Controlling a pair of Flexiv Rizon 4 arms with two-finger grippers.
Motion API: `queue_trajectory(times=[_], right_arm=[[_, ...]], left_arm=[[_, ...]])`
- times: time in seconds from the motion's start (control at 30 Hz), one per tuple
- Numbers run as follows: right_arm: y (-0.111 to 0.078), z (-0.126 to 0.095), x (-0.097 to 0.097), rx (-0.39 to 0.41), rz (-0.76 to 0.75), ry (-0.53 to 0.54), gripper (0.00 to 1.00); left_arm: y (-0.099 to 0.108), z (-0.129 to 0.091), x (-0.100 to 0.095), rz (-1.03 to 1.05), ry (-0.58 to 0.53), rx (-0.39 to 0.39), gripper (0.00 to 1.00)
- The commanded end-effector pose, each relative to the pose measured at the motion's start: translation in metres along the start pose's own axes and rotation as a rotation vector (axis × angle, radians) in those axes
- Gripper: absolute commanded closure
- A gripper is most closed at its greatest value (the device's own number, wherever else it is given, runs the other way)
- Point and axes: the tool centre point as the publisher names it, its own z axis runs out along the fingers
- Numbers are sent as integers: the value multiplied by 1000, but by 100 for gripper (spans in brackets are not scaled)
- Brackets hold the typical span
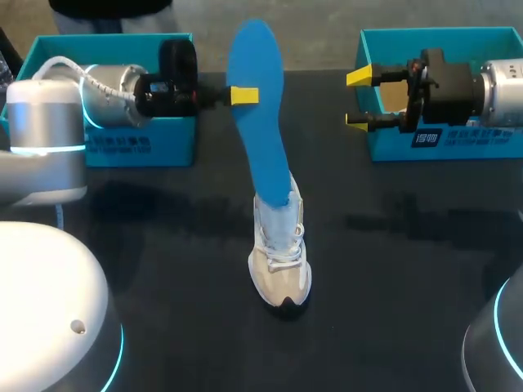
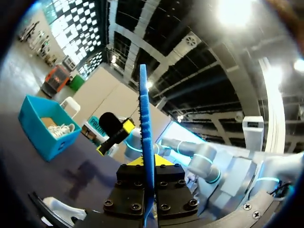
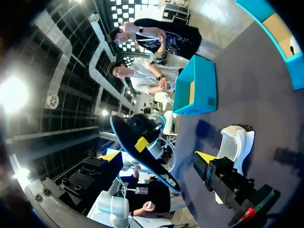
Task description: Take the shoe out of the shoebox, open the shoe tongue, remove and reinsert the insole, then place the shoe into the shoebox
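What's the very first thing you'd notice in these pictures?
The big blue insole stands out most, sticking up above the middle of the table and pinched by the left gripper. Its lower end hangs in the air, clear of the white shoe. The right gripper hangs open off to the side.

From where I stand, the left arm (image 1: 45, 139) at nine o'clock is a fat silver-white shell with a thin cyan light ring. A white cable (image 1: 59, 61) runs over its brushed-metal wrist. The left gripper (image 1: 243, 95) is black with yellow tips, and its mounting block (image 2: 151, 190) is studded with dark hex screws. At three o'clock the right arm (image 1: 500, 90) has a ribbed silver wrist and a black flange. The right gripper (image 1: 359, 100) is black and yellow-tipped too, with a red-and-green strip (image 3: 256, 205). A white dome (image 1: 41, 318) edged in cyan sits at seven o'clock.
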Motion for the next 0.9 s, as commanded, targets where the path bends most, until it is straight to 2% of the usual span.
queue_trajectory(times=[0.03, 0.2, 0.57, 0.9], right_arm=[[1, 1, 0, 1, 1, -2, 0], [1, 1, 0, 1, 1, -2, 0], [1, 1, 0, 1, 1, -2, 0], [1, 1, 0, 1, 1, -2, 0]], left_arm=[[10, -1, 0, -169, 12, 30, 100], [18, -5, 0, -275, 3, 43, 100], [20, -6, 4, -323, 5, 52, 100], [23, 5, 13, -491, 48, 76, 100]])
